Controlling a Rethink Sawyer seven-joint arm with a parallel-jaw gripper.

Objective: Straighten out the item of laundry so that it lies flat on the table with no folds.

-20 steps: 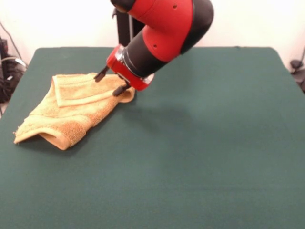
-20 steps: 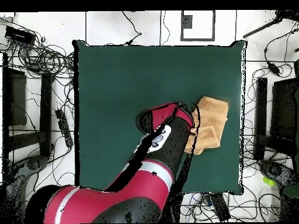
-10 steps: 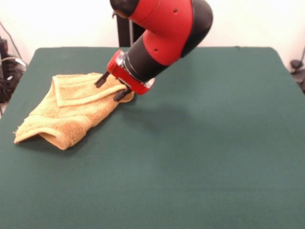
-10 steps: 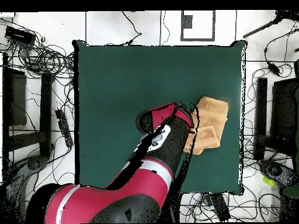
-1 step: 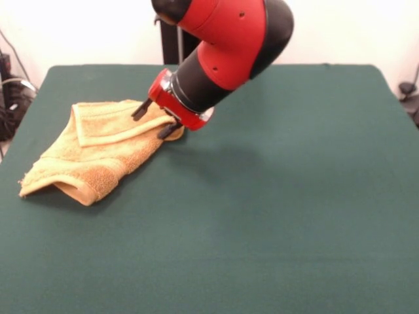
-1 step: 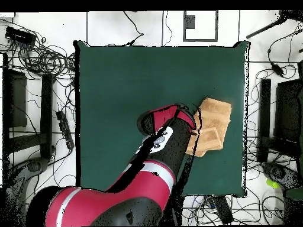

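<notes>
Currently the towel [image 5: 98,147] lies crumpled on the green tabletop [image 5: 275,216], close to the left edge in the front view and nearer the far edge than the near one. It is not flat: a flap with a woven band is folded back over the upper part, and the lower left end is doubled under itself, forming a rounded fold near the tabletop's left edge. In the overhead view the towel [image 6: 213,124] sits close to the right edge of the tabletop [image 6: 118,88], roughly halfway along it.

The arm [image 5: 222,46] descends at a slant from the far side. Its gripper [image 5: 156,120] sits at the towel's right-hand end. The fingers [image 5: 139,110] are spread apart with cloth between and below them; one dark tip is over the flap, the other at the towel's right end. Whether the tips press on the cloth cannot be told. Nothing is lifted.

Open room: the whole right half and the near portion of the tabletop are bare green cloth. Cables [image 6: 44,59] and equipment lie on the floor beyond the tabletop edges.
</notes>
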